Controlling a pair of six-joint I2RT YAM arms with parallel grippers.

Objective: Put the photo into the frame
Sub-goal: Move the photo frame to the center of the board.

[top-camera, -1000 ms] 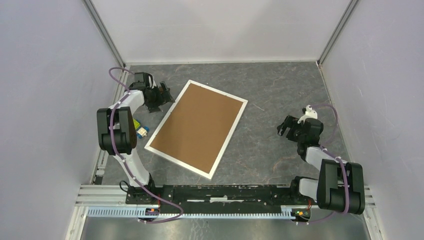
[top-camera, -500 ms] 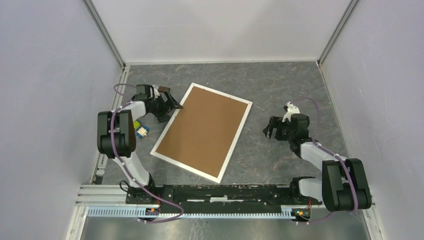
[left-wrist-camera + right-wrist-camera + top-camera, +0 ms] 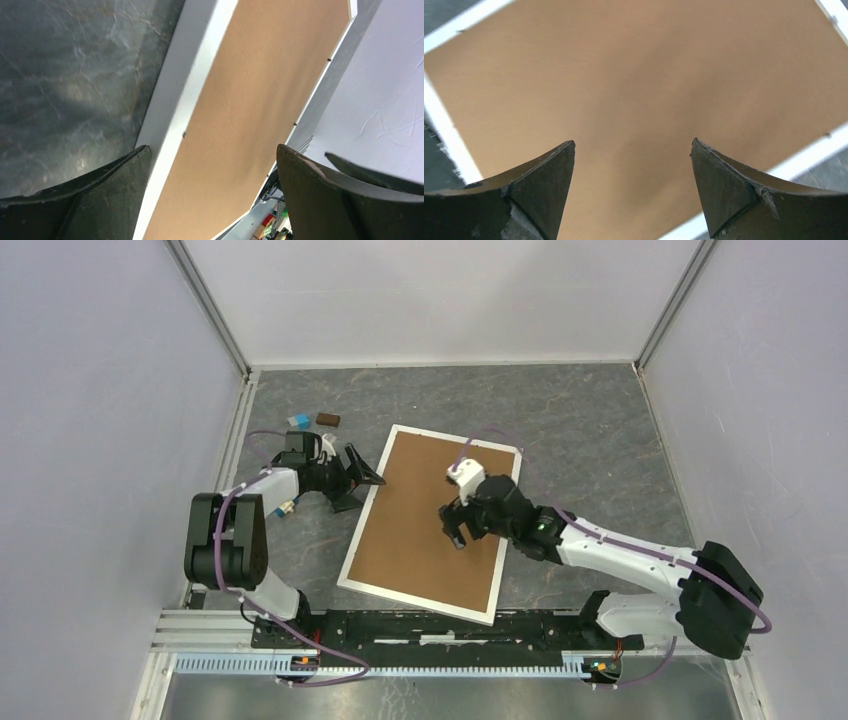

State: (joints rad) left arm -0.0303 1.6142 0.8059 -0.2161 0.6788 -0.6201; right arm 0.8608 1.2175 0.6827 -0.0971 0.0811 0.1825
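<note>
— How do the jaws of the left gripper (image 3: 368,490) stand?

— Wide apart, with nothing between them. The frame (image 3: 182,100) lies flat on the table (image 3: 560,430), back up, and its long white edge runs under the gap, nearer one finger than the other. Seen from above, one fingertip (image 3: 381,479) reaches that edge; whether it touches I cannot tell.

— And what is past that edge?

— The brown board (image 3: 430,515) set inside the frame. It fills the rest of the space between those jaws and stretches away ahead of them.

— The right gripper (image 3: 456,532)?

— Also spread wide and empty. It hangs over the middle of the board, fingers pointing down at it. From its wrist, brown fills most of the gap, and the frame's white rim shows low in it beside the right-hand finger, and out to either side of the fingers. Whether the tips touch the board I cannot tell.

— Anything else?

— A small blue bit (image 3: 298,421) and a brown bit (image 3: 328,420) lie on the table behind the left jaws, well apart from the frame.
</note>
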